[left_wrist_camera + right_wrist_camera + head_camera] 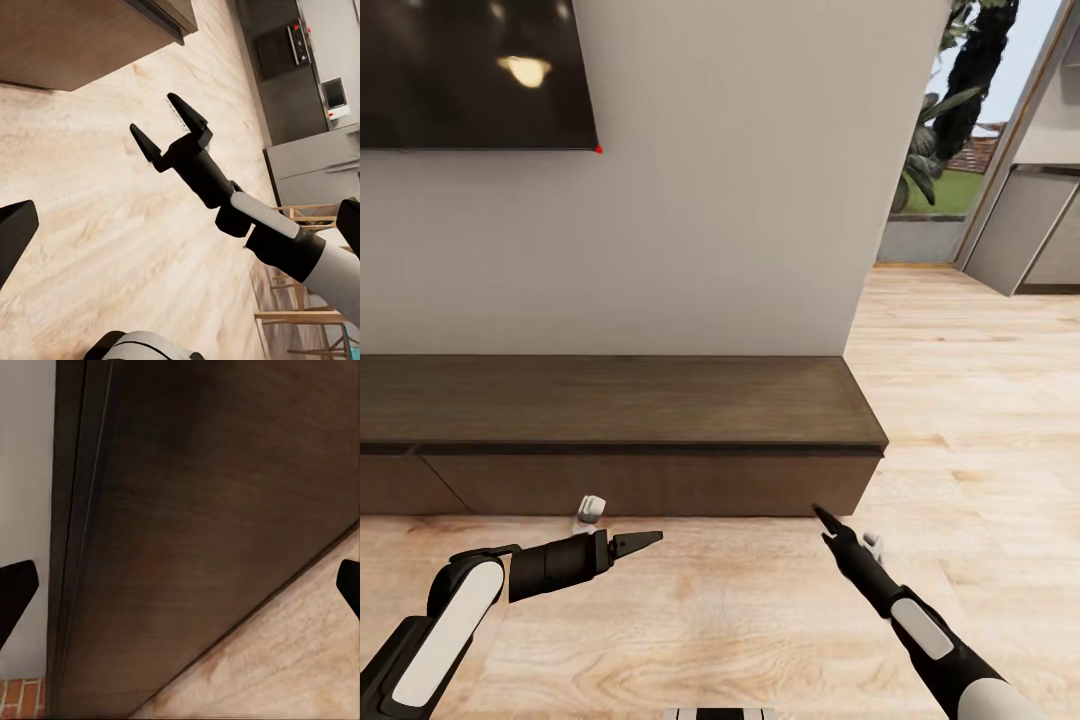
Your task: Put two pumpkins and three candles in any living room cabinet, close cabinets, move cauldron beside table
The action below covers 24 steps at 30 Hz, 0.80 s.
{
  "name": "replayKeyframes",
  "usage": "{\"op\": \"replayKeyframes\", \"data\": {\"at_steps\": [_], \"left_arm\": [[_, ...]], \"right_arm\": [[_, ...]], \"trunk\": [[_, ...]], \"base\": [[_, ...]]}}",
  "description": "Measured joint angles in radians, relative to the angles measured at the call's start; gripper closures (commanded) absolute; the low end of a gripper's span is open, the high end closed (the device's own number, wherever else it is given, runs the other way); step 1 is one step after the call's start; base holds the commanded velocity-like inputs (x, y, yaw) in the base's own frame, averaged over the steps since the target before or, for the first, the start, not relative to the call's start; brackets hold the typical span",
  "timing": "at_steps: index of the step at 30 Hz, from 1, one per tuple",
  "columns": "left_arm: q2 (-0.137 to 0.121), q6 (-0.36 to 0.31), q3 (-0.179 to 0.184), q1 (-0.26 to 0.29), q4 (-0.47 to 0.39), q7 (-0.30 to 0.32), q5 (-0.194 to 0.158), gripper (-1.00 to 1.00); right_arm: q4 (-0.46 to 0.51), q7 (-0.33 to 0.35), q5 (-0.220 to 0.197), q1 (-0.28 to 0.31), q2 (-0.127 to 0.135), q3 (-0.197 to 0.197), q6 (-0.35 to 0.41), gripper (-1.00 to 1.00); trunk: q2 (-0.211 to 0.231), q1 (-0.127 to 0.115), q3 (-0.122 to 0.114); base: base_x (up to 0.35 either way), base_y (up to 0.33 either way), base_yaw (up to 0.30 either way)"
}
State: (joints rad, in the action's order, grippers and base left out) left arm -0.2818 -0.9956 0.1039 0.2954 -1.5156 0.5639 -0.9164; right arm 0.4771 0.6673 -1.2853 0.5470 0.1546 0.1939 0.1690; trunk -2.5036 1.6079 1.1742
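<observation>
The cabinet [610, 430], a long low dark brown wooden TV unit, is running along the base of a pale wall, its long axis lying sideways across the robot's front. Its drawer fronts are all looking flush and shut. Nothing is sitting on its top.

Both arms are reaching over the pale wood floor [740, 620] just short of the cabinet's front face. The right gripper [826, 518] is pointing straight at the cabinet, near its right end, and in the right wrist view the dark drawer front [210, 525] is looming close with the two finger tips spread wide at the edges of the picture. The left wrist view is also catching the right gripper [166, 124] from the side, its two black fingers standing clearly apart with nothing between them.

The left gripper [645, 541] is lying roughly parallel to the cabinet's front, pointing toward the cabinet's right end, not at it. Its fingers are looking drawn together in the head view, yet its own wrist view is showing their tips far apart, so I judge them parted and holding nothing.

By my judgement the right arm is the nearer and better aimed one for working a drawer front, since the cabinet is lying directly ahead of it.

Beyond the cabinet's right end, a doorway is opening onto greenery. A dark television [475, 70] is hanging on the wall above the cabinet.
</observation>
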Motion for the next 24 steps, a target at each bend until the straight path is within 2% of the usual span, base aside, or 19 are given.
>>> {"op": "replayKeyframes", "data": {"at_steps": [6, 10, 13, 24], "left_arm": [[-0.001, 0.000, 0.000, 0.000, 0.000, 0.000, -0.002, -1.00], [-0.001, 0.000, 0.000, 0.000, 0.000, 0.000, -0.022, -1.00], [-0.001, 0.000, 0.000, 0.000, 0.000, 0.000, -0.026, -1.00], [-0.002, 0.000, 0.000, 0.000, -0.002, 0.000, -0.028, -1.00]], "right_arm": [[0.002, 0.039, 0.006, 0.000, -0.002, 0.001, 0.014, -1.00], [0.002, 0.053, 0.004, 0.000, -0.001, -0.004, 0.014, -1.00], [0.002, 0.088, 0.003, 0.000, -0.002, -0.001, 0.014, -1.00], [0.002, 0.137, 0.000, 0.000, -0.002, 0.000, 0.017, -1.00]], "trunk": [[0.000, 0.000, 0.000], [0.000, 0.000, 0.000], [0.000, 0.000, 0.000], [0.000, 0.000, 0.000]], "base": [[0.117, 0.000, 0.000], [0.065, 0.000, 0.000], [0.142, 0.000, 0.000], [0.123, 0.000, 0.000]]}}
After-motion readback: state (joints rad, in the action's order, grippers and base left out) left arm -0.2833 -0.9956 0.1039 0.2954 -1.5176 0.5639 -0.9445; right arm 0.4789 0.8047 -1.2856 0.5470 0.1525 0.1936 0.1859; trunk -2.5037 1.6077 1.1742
